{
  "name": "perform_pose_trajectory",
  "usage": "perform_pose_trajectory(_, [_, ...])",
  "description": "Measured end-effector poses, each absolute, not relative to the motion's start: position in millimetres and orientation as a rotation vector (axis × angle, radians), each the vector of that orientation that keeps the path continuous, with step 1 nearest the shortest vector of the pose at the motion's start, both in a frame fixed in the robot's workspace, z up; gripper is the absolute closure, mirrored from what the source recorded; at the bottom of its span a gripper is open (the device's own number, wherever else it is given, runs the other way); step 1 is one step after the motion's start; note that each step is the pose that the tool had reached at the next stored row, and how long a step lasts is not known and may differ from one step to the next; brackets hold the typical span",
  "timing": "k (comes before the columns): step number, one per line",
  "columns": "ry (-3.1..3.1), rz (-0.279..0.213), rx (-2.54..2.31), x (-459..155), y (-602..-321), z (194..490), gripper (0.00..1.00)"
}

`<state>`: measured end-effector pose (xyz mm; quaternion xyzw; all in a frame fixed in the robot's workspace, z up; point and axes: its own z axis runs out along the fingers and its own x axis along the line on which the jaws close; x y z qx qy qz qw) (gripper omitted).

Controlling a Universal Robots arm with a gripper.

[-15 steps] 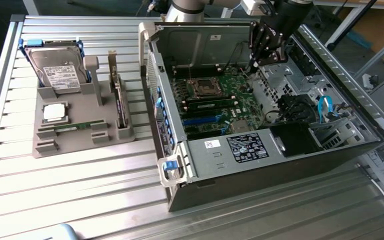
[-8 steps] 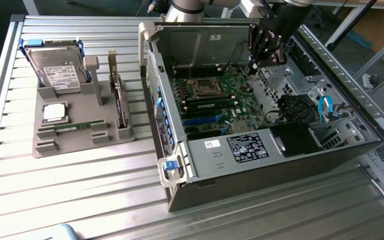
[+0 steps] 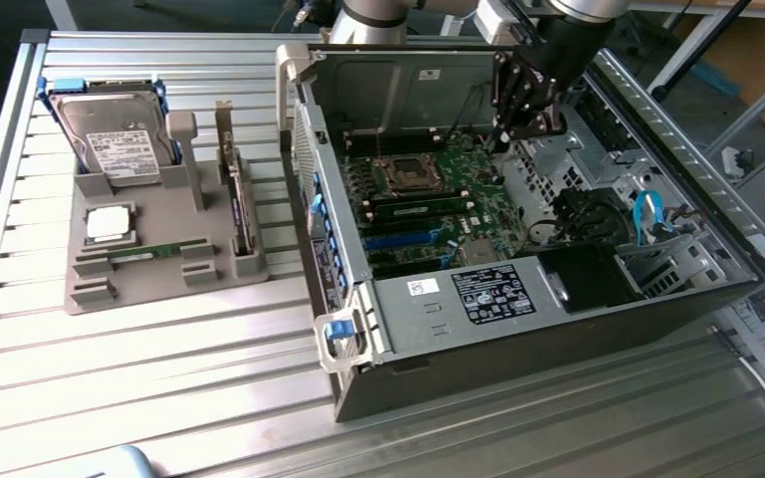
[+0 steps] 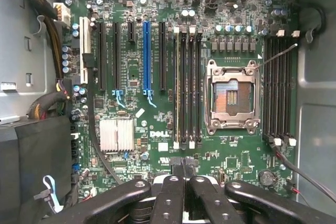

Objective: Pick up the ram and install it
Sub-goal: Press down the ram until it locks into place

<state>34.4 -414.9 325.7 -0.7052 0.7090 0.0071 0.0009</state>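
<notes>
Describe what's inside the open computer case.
Green motherboard with empty processor socket, memory slots, silver heatsink and cable bundles. The shut pincer hangs over it, hiding the board's edge beneath; a black box covers one corner.

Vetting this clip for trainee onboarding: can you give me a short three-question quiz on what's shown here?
1. True or false: the hand hangs wide open above the motherboard.
2. What lies on the grey tray? A: a ram stick; B: a screwdriver; C: a fan.
3. Fill in: the processor socket is ___.
Key: 1 false, it is shut; 2 A; 3 empty.
</notes>
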Motion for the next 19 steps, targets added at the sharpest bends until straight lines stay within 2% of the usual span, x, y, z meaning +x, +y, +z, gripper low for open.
perform_pose_trajectory(19, [2.226, 0.022, -2.214, 34, -415, 300, 0.89])
